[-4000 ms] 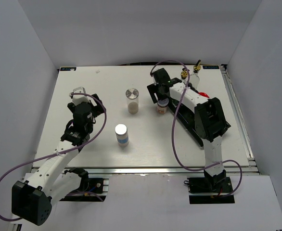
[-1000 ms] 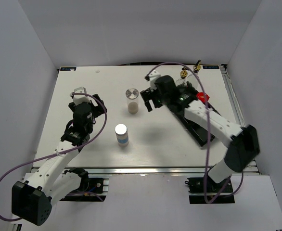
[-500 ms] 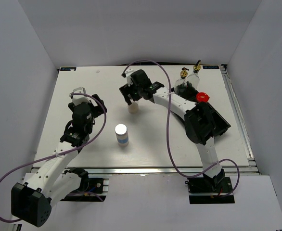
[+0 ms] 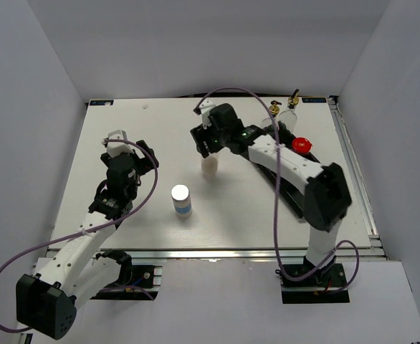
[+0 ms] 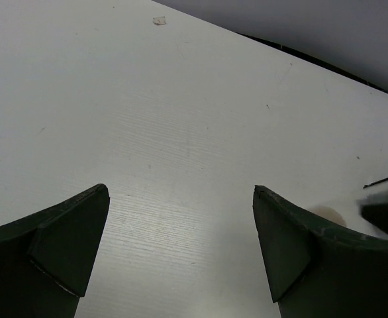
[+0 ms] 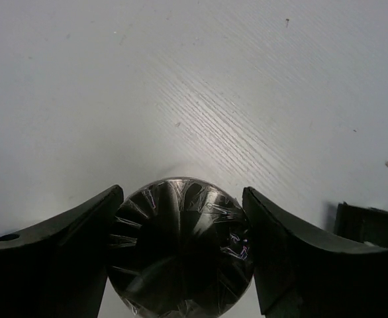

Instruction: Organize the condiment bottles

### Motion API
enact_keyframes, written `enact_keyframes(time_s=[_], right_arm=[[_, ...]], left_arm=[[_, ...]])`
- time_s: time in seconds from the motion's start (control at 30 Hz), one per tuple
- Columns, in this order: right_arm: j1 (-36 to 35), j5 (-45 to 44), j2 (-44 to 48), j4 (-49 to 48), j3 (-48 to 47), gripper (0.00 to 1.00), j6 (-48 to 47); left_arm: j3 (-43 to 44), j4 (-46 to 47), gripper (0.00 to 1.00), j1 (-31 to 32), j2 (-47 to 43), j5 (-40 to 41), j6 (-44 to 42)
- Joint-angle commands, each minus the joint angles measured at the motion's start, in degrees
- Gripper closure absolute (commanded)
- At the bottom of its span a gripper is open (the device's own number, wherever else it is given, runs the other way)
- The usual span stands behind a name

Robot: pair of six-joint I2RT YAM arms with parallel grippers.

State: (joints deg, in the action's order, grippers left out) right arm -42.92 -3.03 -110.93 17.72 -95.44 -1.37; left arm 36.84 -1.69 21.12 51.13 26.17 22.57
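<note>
Since half a second earlier the right gripper had shifted the silver-lidded jar nearer and rightward. The left gripper hung empty, jaws wide apart. The blue-labelled bottle stood between them, its print unreadable, and the right one was clamped on the jar's lid, probably bound for the black tray

Nothing is legible; the blue label on the small white-lidded bottle, left of centre, is too small.
</note>
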Motion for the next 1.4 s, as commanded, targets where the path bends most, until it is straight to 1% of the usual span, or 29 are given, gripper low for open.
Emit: enact_keyframes(time_s=[0.0, 0.07, 0.1, 0.13, 0.17, 0.27, 0.3, 0.4, 0.5, 0.53, 0.6, 0.63, 0.67, 0.7, 0.73, 0.77, 0.93, 0.97, 1.07, 1.17, 1.37], right_arm=[[-0.3, 0.8, 15.4, -1.6, 2.6, 0.96, 0.9], [-0.2, -0.3, 20.2, 2.0, 7.6, 0.98, 3.6], [-0.2, -1.6, 25.1, 3.1, 9.7, 1.00, 5.0], [-0.2, -2.8, 27.6, 4.2, 13.7, 1.00, 5.8], [-0.2, -6.3, 32.1, 5.5, 15.4, 1.00, 6.5], [-0.2, -13.6, 38.0, 11.9, 18.9, 1.00, 11.3], [0.0, -18.4, 41.3, 15.3, 19.6, 1.00, 12.4], [1.3, -25.6, 46.6, 19.2, 21.9, 1.00, 15.8], [6.0, -32.3, 49.8, 23.8, 23.2, 1.00, 19.5], [10.0, -33.2, 50.2, 25.3, 23.5, 1.00, 21.0], [14.7, -34.7, 51.3, 25.2, 25.1, 1.00, 21.4], [19.3, -35.4, 51.6, 24.0, 25.8, 1.00, 21.3], [21.6, -37.0, 52.4, 22.9, 27.1, 1.00, 21.3], [23.5, -37.5, 52.7, 21.7, 27.8, 1.00, 21.3], [26.9, -36.9, 53.0, 20.4, 28.1, 1.00, 21.2], [28.2, -34.1, 52.9, 18.0, 28.5, 1.00, 20.1], [34.6, -29.1, 48.9, 13.4, 31.4, 1.00, 18.1], [35.7, -26.0, 47.6, 11.1, 32.1, 1.00, 17.9], [39.3, -21.9, 45.4, 6.5, 35.2, 1.00, 17.4], [40.8, -22.8, 43.9, 6.5, 36.5, 1.00, 18.9], [41.7, -25.8, 44.2, 5.3, 39.5, 1.00, 19.8]], left_arm=[[0.0, -0.6, 0.02, 0.1, -1.6, 0.9, 0.2], [0.0, -0.7, 0.02, 0.1, -1.8, 1.1, 0.2], [-0.1, -0.7, 0.02, 0.1, -1.8, 1.1, 0.3], [-0.2, -0.7, 0.02, 0.1, -1.8, 1.2, 0.2], [-0.1, -0.5, 0.02, 0.1, -1.8, 1.1, 0.2], [0.0, -0.6, 0.02, 0.1, -1.5, 1.2, 0.2], [0.0, -0.5, 0.02, 0.1, -1.4, 1.3, 0.2], [0.0, -0.3, 0.02, 0.1, -1.2, 0.9, 0.1], [0.0, -0.4, 0.02, 0.1, -1.3, 1.2, 0.1], [0.0, -0.4, 0.02, 0.1, -1.4, 1.2, 0.1], [-0.1, -0.3, 0.02, 0.1, -1.6, 1.2, 0.1], [-0.2, -0.3, 0.02, 0.1, -1.7, 1.2, 0.1], [-0.2, -0.3, 0.02, 0.1, -1.7, 1.2, 0.1], [-0.2, -0.2, 0.02, 0.1, -1.7, 1.2, 0.1], [-0.2, -0.2, 0.02, 0.1, -1.7, 1.3, 0.0], [-0.1, -0.4, 0.02, 0.1, -1.7, 1.6, -0.1], [-0.1, -0.3, 0.02, 0.1, -1.9, 1.7, -0.2], [-0.1, -0.3, 0.02, 0.1, -2.0, 1.8, -0.2], [-0.1, -0.2, 0.02, 0.1, -2.0, 1.6, -0.3], [0.0, -0.5, 0.02, 0.1, -1.9, 1.8, -0.3], [-0.2, 0.0, 0.02, 0.1, -1.6, 1.9, -0.2]])
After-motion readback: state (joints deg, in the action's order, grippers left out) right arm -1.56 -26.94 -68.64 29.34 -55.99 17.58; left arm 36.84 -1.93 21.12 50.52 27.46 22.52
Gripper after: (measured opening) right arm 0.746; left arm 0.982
